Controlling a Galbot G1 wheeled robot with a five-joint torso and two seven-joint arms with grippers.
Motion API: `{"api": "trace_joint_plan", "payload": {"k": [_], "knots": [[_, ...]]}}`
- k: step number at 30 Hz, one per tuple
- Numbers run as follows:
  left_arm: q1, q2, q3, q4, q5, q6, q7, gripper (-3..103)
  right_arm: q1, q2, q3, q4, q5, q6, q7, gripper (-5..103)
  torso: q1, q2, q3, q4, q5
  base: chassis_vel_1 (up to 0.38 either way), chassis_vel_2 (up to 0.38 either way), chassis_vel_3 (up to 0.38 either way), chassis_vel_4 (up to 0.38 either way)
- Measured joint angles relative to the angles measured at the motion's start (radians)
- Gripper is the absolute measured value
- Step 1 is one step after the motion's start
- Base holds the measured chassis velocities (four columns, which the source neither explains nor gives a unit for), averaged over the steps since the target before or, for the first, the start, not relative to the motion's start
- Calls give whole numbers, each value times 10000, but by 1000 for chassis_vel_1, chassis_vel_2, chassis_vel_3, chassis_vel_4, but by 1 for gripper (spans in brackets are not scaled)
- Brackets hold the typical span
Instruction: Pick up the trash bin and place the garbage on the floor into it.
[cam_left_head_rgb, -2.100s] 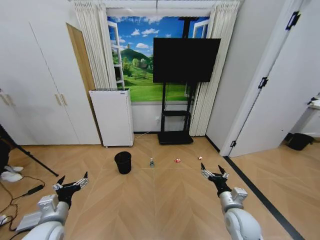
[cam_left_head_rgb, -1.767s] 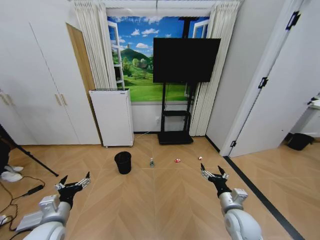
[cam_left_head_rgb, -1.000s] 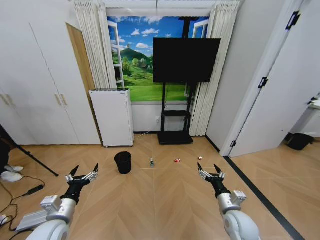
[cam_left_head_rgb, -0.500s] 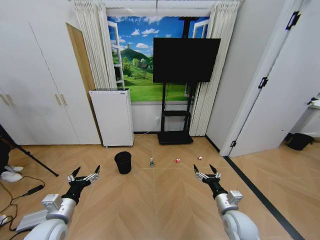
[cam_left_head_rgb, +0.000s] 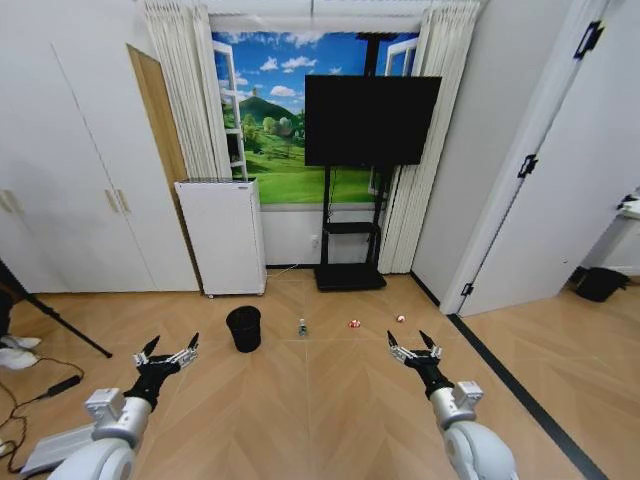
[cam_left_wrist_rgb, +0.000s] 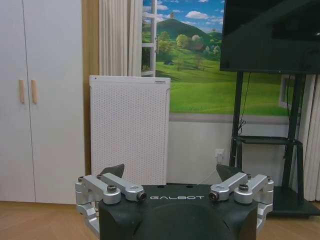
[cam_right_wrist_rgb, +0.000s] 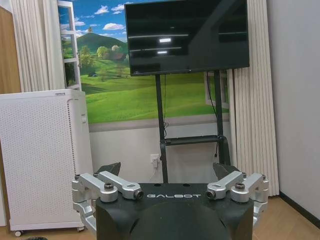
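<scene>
From the head view the trash bin (cam_left_head_rgb: 243, 328) stands on the wood floor before the white perforated appliance (cam_left_head_rgb: 222, 236); beside it lie the bottle (cam_left_head_rgb: 302, 327) and two red scraps (cam_left_head_rgb: 354, 323), (cam_left_head_rgb: 400, 319); the left gripper (cam_left_head_rgb: 167, 352) and right gripper (cam_left_head_rgb: 408, 347) hover low, jaws spread wide, well apart from them; the wrist views show the TV (cam_right_wrist_rgb: 186, 36) raised on its stand and the appliance on the floor.

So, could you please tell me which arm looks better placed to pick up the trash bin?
Probably the left. The trash bin stands left of centre on the floor, nearer the left gripper, whose fingers are open. The right gripper, also open, is farther off.
</scene>
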Motion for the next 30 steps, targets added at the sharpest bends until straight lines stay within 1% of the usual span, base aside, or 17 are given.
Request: {"api": "trace_joint_plan", "payload": {"k": [3,4,5,7,9,10,12,15,20,28,30], "knots": [[-4,2,13,-16,2,3,0,100,-5,4,1,-1,15,18,-5,100,1,-1,0,-4,-6,-188,184,201,-193],[-4,2,20,-21,10,3,0,100,-10,7,1,-4,20,29,-10,100,4,-2,1,1,0,-159,209,180,-196],[-4,2,20,-21,10,3,0,100,-10,7,1,-4,20,29,-10,100,4,-2,1,1,0,-159,209,180,-196],[-7,23,38,-20,24,12,-1,100,-49,11,-4,-8,21,71,-67,100,5,-1,0,-1,-12,-191,164,166,-167],[-18,31,39,-16,24,12,-1,100,-58,11,-11,-9,19,78,-80,100,5,-1,0,-1,-7,-125,154,147,-169],[-39,52,41,11,24,17,-1,100,-78,15,-45,-16,-4,84,-111,100,5,-2,1,-1,3,-126,115,136,-162],[-56,59,44,44,24,20,-1,100,-85,21,-84,-18,-37,90,-142,100,1,-1,0,-3,-9,-128,122,124,-147],[-61,49,44,87,25,20,1,100,-79,28,-198,-41,-124,90,-192,100,0,-1,0,-1,0,-124,135,132,-136],[-59,21,43,106,26,20,3,100,-59,29,-252,-46,-174,88,-229,100,0,-1,0,3,-4,-157,156,158,-141],[-72,16,34,179,36,3,20,100,13,10,-319,-106,-282,42,-400,100,0,-1,0,-3,-3,-170,165,164,-173],[-92,33,44,204,35,0,22,100,15,10,-323,-145,-302,42,-435,100,0,-1,0,1,-1,-178,199,243,-181]]}}
